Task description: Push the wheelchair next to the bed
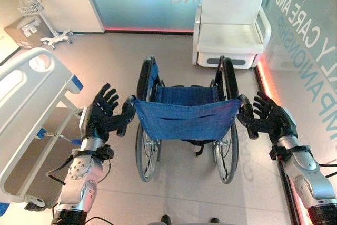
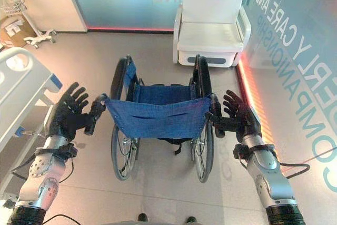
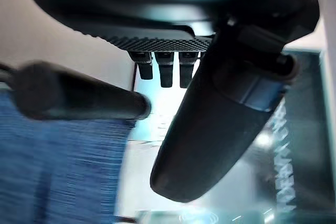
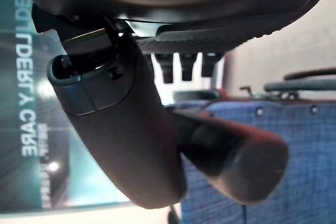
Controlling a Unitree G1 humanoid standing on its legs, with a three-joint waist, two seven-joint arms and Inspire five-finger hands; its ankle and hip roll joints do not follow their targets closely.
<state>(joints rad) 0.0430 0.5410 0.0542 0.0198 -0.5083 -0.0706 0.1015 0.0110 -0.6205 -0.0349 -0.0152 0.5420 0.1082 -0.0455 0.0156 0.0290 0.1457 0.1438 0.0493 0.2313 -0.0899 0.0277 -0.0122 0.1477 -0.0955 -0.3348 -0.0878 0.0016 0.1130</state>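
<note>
A wheelchair [image 1: 187,117] with a blue cloth back and seat stands in the middle of the floor, facing away from me. My left hand [image 1: 100,111] is at its left push handle [image 1: 126,114], fingers spread straight and the thumb [image 3: 220,124] beside the grip [image 3: 79,98]. At the right push handle [image 1: 246,114], my right hand [image 1: 271,117] is open too, with its thumb [image 4: 126,140] lying against the grip [image 4: 236,156]. The bed [image 1: 26,93], with white rails, lies along the left.
A white armchair [image 1: 231,35] stands beyond the wheelchair, to the right, against the back wall. A glass wall [image 1: 310,40] with a glowing floor strip runs along the right. A wheeled stand [image 1: 37,9] and a cardboard box [image 1: 23,30] sit at the far left.
</note>
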